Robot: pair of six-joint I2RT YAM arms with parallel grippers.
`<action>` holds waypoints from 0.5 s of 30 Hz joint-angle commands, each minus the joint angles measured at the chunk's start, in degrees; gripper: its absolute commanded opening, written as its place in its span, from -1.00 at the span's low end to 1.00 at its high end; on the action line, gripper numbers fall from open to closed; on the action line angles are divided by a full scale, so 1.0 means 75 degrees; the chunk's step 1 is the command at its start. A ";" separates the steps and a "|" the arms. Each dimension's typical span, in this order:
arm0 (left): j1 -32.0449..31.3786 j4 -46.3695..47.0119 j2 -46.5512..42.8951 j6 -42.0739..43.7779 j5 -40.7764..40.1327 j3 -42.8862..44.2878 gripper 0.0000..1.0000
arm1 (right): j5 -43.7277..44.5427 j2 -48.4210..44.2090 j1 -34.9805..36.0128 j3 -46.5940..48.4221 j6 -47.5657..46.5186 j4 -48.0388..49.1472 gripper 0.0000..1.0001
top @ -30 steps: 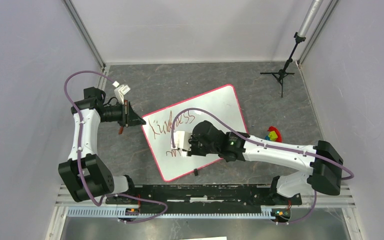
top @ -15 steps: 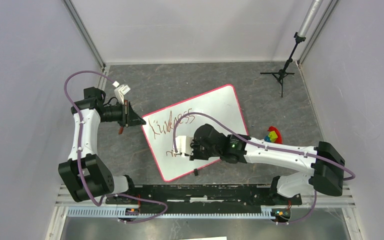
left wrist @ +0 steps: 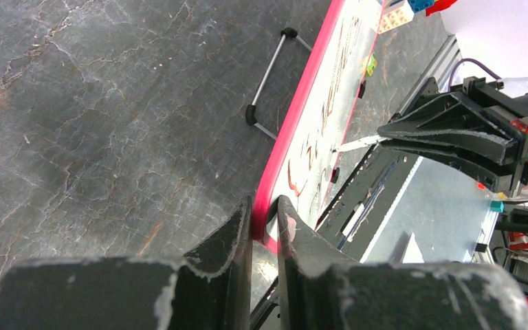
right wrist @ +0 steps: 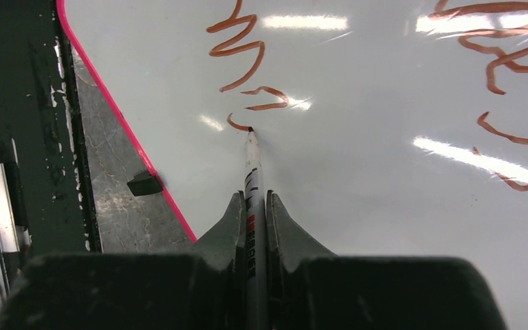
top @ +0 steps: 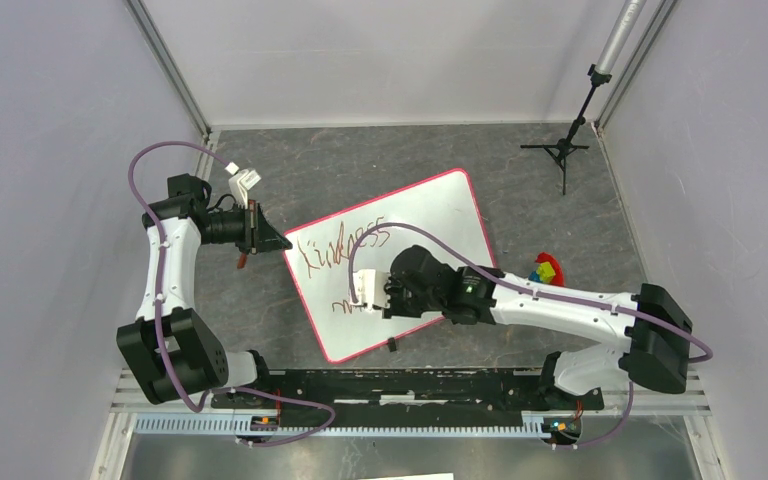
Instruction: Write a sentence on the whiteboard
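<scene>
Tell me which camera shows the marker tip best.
Right wrist view: the marker runs straight out of the right gripper, tip touching the whiteboard beside a stroke. The left wrist view shows only a thin distant sliver; in the top view I cannot make it out.

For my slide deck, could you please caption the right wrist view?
Right gripper holds a marker, tip on the whiteboard beside the unfinished sentence.
</scene>
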 commanded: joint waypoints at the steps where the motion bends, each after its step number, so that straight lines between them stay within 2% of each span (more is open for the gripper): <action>1: -0.0136 -0.0056 -0.0070 -0.0139 -0.0287 -0.0034 -0.70 | 0.0552 -0.0135 -0.0339 0.0449 -0.0039 0.0168 -1.00; 9: -0.0137 -0.0053 -0.0059 -0.0136 -0.0288 -0.0034 -0.71 | 0.0644 -0.0141 -0.0488 0.0556 0.0036 0.0234 -1.00; 15: -0.0142 -0.0053 -0.0043 -0.0133 -0.0277 -0.0034 -0.71 | -0.0086 -0.0145 -0.0422 0.0217 0.0084 0.0103 -1.00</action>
